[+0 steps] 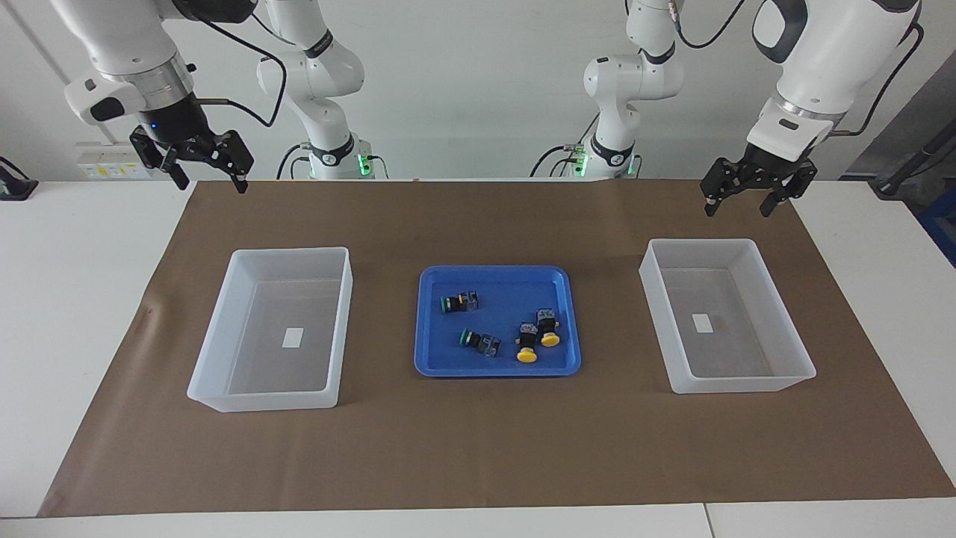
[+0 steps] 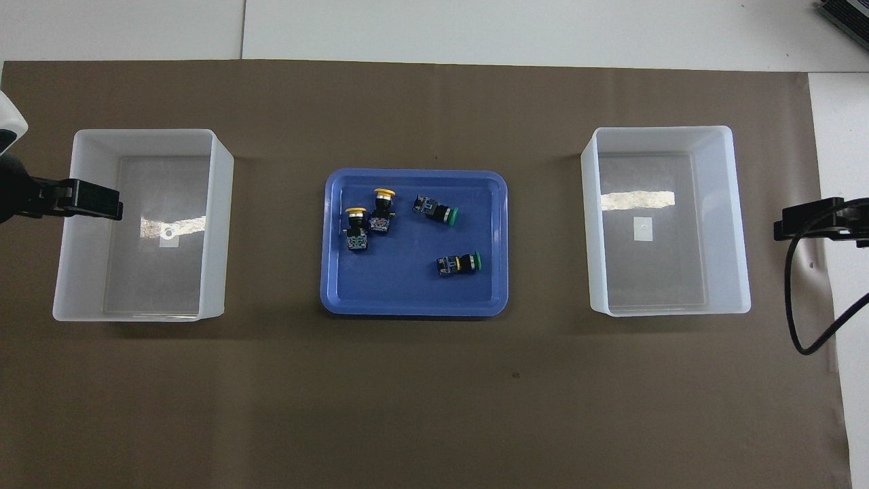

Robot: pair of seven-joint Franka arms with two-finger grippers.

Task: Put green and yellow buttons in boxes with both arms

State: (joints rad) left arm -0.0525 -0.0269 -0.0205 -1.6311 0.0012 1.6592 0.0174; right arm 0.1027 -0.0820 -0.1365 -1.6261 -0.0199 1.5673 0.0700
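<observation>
Two green-capped buttons (image 1: 450, 302) (image 1: 469, 338) and two yellow-capped buttons (image 1: 526, 355) (image 1: 550, 338) lie on their sides in a shallow blue tray (image 1: 441, 366). They also show in the overhead view: green (image 2: 453, 216) (image 2: 477, 259), yellow (image 2: 383, 192) (image 2: 354, 211). One translucent box (image 1: 702, 243) (image 2: 142, 132) stands toward the left arm's end, the other (image 1: 291, 254) (image 2: 662, 129) toward the right arm's end. Each holds only a white label. My left gripper (image 1: 739, 208) (image 2: 112, 202) is open and empty, raised by its box's outer rim. My right gripper (image 1: 211, 183) (image 2: 781, 229) is open and empty, raised outside its box.
A brown mat (image 1: 478, 448) covers most of the white table (image 1: 75, 261). The blue tray sits midway between the two boxes. A black cable (image 2: 791, 299) hangs from the right arm.
</observation>
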